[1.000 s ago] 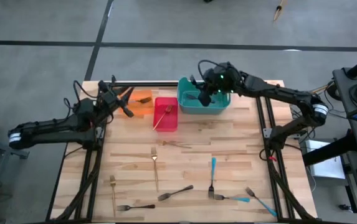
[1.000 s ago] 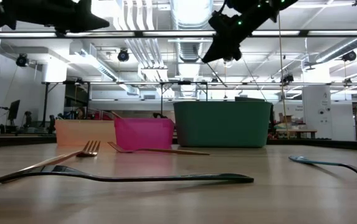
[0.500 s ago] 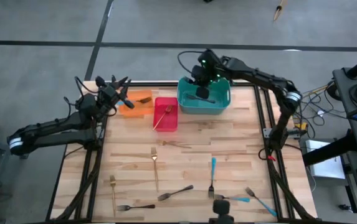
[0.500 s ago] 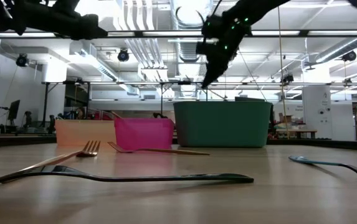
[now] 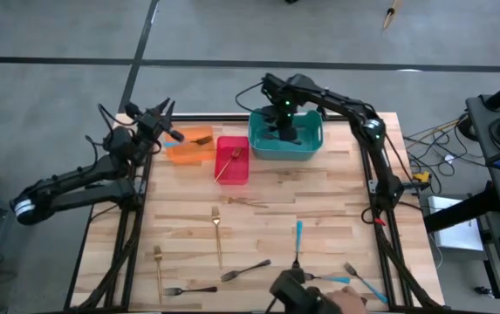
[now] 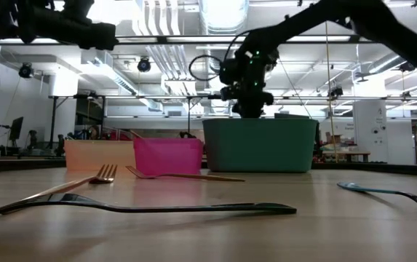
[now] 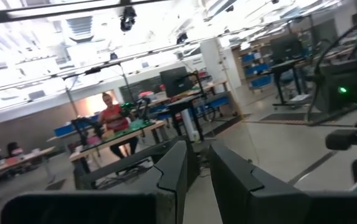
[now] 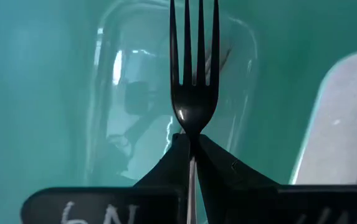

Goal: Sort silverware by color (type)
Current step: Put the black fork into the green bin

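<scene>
My right gripper (image 5: 283, 127) hangs over the teal bin (image 5: 312, 146), pointing down, shut on a dark grey fork (image 8: 194, 68). In the low view the gripper (image 6: 250, 110) stands just above the bin's rim (image 6: 260, 121). My left gripper (image 5: 166, 131) is raised beyond the orange bin (image 5: 185, 152) at the far left; its fingers (image 7: 177, 167) show a narrow gap with nothing in it. Gold, dark and blue-handled forks lie flat on the table's near half, among them a gold one (image 5: 217, 228), a dark one (image 5: 245, 271) and a blue one (image 5: 298, 242). My right gripper pinches the dark fork's neck (image 8: 191, 138), just below the tines, between its two fingers. The fingers come from above and lie along the fork, whose tines (image 8: 194, 37) point down toward the teal bin's floor. The fork is lifted clear.
A red bin (image 5: 232, 160) with a gold fork leaning in it stands between the orange and teal bins. Another gold fork (image 5: 248, 202) lies mid-table. A dark object (image 5: 300, 295) and a person's hand (image 5: 347, 302) show at the near edge.
My right gripper has tipped from slanting to pointing down, rolled, and sunk toward the teal bin, keeping the dark fork. My left gripper has swung from over the orange bin toward the table's far left corner. The dark object and hand have come in at the near edge.
</scene>
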### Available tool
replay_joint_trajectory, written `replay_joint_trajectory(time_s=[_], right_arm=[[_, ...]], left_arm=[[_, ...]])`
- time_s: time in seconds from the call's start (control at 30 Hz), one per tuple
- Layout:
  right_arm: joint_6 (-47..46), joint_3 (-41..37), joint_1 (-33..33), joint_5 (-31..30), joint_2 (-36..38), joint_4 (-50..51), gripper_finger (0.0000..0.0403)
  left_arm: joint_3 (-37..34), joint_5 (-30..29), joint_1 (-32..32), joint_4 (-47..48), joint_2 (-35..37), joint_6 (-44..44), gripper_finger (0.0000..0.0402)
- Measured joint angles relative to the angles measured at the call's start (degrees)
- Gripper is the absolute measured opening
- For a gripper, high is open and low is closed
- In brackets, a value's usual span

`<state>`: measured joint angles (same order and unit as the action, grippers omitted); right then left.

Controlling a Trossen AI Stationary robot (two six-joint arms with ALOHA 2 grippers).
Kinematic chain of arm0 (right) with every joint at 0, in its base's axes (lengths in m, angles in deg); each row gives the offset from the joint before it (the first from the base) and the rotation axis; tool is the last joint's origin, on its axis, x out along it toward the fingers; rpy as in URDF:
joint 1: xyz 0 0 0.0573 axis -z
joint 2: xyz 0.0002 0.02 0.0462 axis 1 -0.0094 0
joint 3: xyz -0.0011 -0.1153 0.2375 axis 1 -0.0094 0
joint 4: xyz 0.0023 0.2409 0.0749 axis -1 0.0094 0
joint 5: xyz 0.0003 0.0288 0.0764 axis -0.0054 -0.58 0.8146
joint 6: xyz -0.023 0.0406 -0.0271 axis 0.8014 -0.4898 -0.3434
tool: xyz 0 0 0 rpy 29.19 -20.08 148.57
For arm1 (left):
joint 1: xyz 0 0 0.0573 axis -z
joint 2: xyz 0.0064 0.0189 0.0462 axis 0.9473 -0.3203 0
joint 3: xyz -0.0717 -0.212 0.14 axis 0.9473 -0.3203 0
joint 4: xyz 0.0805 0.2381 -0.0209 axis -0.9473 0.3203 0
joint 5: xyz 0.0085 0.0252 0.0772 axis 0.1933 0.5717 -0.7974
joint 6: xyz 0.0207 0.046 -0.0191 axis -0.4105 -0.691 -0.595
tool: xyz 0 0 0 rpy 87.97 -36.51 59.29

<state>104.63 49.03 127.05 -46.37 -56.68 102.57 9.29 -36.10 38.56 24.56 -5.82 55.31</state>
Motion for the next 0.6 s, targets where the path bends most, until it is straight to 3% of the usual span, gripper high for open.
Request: replay_joint_trajectory(time_s=[0.2,0.6], right_arm=[[-1.8,2.2,1.0,-0.3,-5.2,-0.2,0.0011],[-6.5,2.0,1.1,-2.7,-8.6,-3.2,0.0011]], left_arm=[[0.0,0.0,-2.0,0.0,-0.5,0.4,0.0052],[0.0,0.0,-2.4,0.0,-1.1,0.7,0.0052]])
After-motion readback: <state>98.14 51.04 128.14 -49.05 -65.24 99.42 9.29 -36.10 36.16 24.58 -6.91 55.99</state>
